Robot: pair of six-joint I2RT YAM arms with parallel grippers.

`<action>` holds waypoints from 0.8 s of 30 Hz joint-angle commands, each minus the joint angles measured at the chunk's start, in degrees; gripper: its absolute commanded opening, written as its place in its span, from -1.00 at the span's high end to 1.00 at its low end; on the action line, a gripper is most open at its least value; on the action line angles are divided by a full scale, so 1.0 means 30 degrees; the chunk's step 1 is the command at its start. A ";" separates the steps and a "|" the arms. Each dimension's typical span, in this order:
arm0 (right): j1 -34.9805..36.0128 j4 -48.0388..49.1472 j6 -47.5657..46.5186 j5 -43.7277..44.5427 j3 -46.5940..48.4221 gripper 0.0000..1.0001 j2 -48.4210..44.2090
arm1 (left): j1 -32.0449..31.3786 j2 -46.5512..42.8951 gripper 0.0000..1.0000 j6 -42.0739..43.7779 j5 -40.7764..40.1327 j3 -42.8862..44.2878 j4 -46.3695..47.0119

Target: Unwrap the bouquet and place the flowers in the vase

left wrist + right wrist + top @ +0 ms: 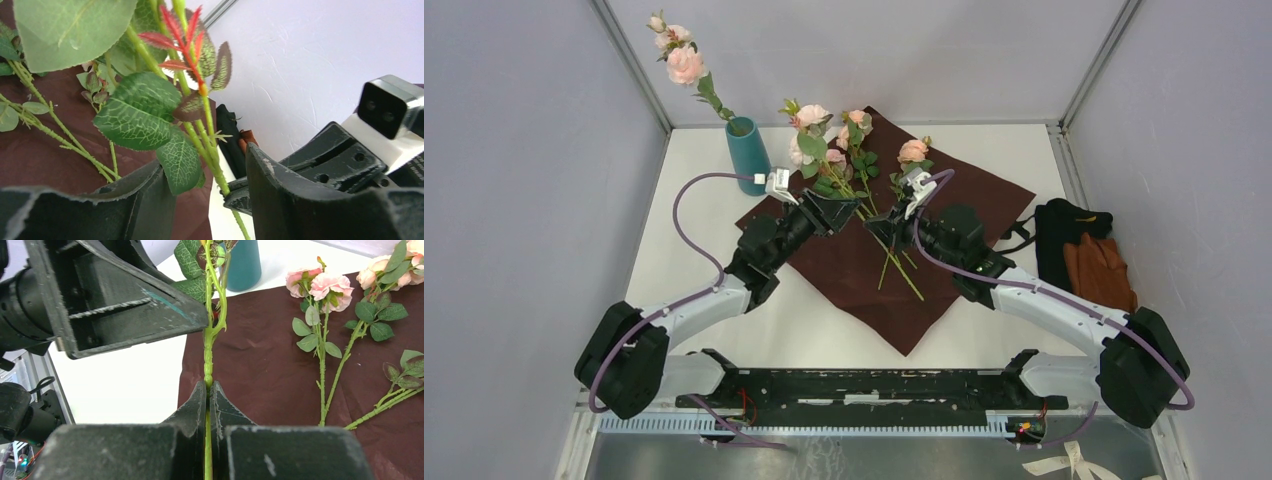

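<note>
The bouquet is undone: its maroon wrapping paper (874, 275) lies flat on the table with several pink flowers (854, 140) loose on it. One pink rose (684, 65) stands in the teal vase (747, 153) at the back left. My right gripper (209, 387) is shut on a green stem (208, 355), held well above the paper. My left gripper (202, 165) is open, its fingers on either side of that same stem (210, 150) and a leaf, a gap showing on both sides. In the top view, the left gripper (839, 208) and right gripper (874, 222) nearly meet.
A black-and-orange cloth pile (1084, 255) lies at the right edge of the table. More roses (320, 285) lie on the paper right of the held stem. Grey walls close in the back and sides. A pale ribbon (1064, 462) lies below the front rail.
</note>
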 commanded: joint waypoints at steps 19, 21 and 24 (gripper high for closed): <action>0.0294 0.1038 -0.0322 -0.0106 0.0360 1.00 -0.0677 | -0.0062 0.0370 0.96 0.0787 -0.0558 0.1149 -0.0703; 0.0279 0.1301 -0.0344 0.0046 0.0066 0.90 -0.0980 | -0.0068 0.0191 0.96 0.1762 -0.0901 0.1835 -0.2143; 0.0294 0.2327 -0.0332 0.0374 -0.0858 0.21 -0.2077 | -0.0042 0.0376 0.96 0.3733 -0.1535 0.3746 -0.5295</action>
